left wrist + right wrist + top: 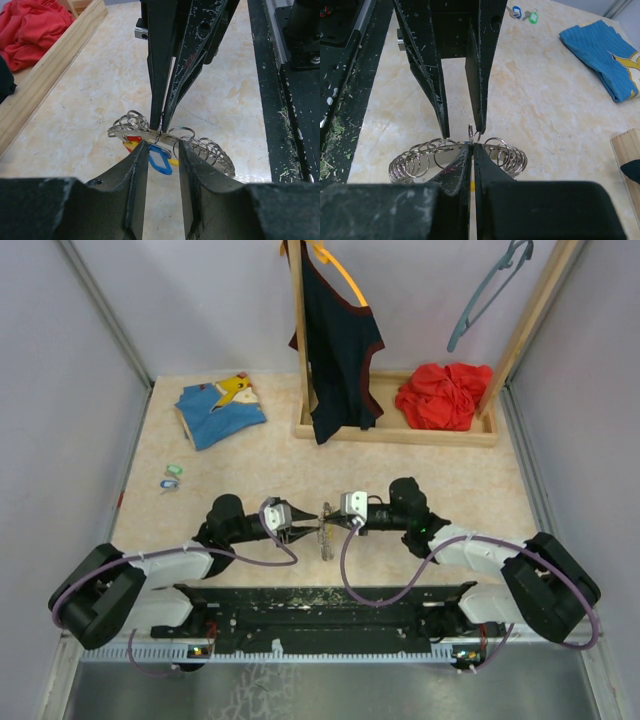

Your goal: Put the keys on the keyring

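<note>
Since the keyring (197,142) is a bunch of thin wire loops strung along a flat metal strip, w/ yellow and red bits hanging under it, I'd judge it light, stiff at the strip but springy and slippery at the loops. Round wire will prob skate off the pads if pinched on the curve. The flat strip looks like the safest hold, and that's where the right end effector (160,126) has it, jaws closed tight on the strip's middle. The bunch sits between the two arms, just ahead of their bases.

The left end effector (161,150) faces it from the opposite side, jaws part open w/ a clear gap, tips either side of the strip's middle loop, clamping nothing I can see.

The keys (522,13), one blue head and one green, lie together on the surface (545,100) far out to the left, well apart from both arms and not far from a folded blue cloth (600,55). They look tiny, light and flat-lying, so awkward to pick up. The plastic heads offer the thickest purchase.

Hard to tell:
- Whether the bunch rests on the surface or hangs just above it.
- Whether the blue piece (160,161) below the strip is a tag or another key head.
- Which loop has a free end to thread.
</note>
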Controlling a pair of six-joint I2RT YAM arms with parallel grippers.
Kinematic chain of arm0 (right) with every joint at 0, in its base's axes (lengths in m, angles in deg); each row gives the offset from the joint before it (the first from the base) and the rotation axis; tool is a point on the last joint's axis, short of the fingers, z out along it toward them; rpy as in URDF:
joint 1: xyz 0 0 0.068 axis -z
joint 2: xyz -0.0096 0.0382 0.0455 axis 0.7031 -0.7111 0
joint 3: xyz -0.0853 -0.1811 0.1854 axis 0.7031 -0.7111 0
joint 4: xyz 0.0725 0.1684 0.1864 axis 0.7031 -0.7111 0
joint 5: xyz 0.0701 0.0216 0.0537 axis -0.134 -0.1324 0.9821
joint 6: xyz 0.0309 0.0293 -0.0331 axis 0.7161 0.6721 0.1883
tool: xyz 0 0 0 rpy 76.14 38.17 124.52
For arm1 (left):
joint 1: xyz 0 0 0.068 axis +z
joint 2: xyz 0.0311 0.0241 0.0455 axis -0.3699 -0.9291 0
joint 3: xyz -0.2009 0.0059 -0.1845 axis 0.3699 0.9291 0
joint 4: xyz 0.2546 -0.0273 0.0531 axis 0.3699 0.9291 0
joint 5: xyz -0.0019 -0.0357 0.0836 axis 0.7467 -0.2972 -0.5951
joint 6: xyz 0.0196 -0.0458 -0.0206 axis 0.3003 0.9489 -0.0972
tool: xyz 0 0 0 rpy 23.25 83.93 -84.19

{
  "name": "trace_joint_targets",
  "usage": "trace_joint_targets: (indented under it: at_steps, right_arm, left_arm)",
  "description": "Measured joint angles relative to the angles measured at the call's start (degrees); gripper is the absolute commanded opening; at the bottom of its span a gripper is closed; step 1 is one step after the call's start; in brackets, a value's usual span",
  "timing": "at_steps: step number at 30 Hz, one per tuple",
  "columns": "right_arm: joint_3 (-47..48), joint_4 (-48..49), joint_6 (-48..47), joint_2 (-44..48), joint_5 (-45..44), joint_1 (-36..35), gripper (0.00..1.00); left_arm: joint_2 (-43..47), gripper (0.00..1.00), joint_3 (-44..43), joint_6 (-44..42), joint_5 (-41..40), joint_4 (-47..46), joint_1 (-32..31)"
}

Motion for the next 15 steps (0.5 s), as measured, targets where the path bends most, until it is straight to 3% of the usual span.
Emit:
trace_joint_targets:
  at_steps: [8, 15]
  right_arm:
    - [-0.26, 1.07, 1.22, 0.0, 0.94, 0.2, 0.0]
    - [-0.26, 1.92, 1.33, -0.5, 1.11, 0.24, 0.0]
  left_arm:
    - [-1.22, 0.33, -0.22, 1.51, 0.31, -3.23, 0.07]
    - [0.15, 0.17, 0.33, 2.32, 0.83, -5.42, 0.04]
